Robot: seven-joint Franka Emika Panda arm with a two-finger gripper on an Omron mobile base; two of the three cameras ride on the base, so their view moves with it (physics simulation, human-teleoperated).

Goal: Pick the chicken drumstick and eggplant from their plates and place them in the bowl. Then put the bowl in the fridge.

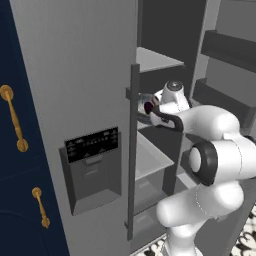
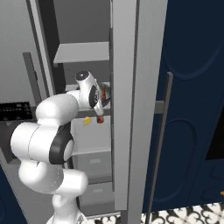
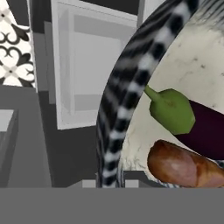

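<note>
Both foods are already in the bowl (image 3: 131, 100): in the hand view the eggplant (image 3: 197, 120), with its green cap, lies against the pale speckled inside, and the drumstick (image 3: 183, 166) lies just below it, touching or nearly so. That leaves the last step, getting the bowl into the fridge (image 1: 75, 75), and it looks well under way.

From the left side I can see the arm reaching past the long door handle (image 1: 133, 150) into the open compartment, with the gripper (image 1: 148, 111) near the front edge of a grey shelf (image 1: 150, 155). From the right side the gripper (image 2: 101, 98) sits close behind the door edge, above that shelf. The jaws are pressed tight, and with the striped rim sweeping right past the hand camera, I judge they are pinching the bowl's rim. The bowl itself is hard to make out from either side; whether its base already rests on the shelf or hangs above it, I cannot tell.

Next, I would expect it to push the bowl further in over the shelf, lower it until it sits flat, then let go and pull straight back out. The tight gap beside the door handle calls for care, and a tilt could roll the food out.
</note>
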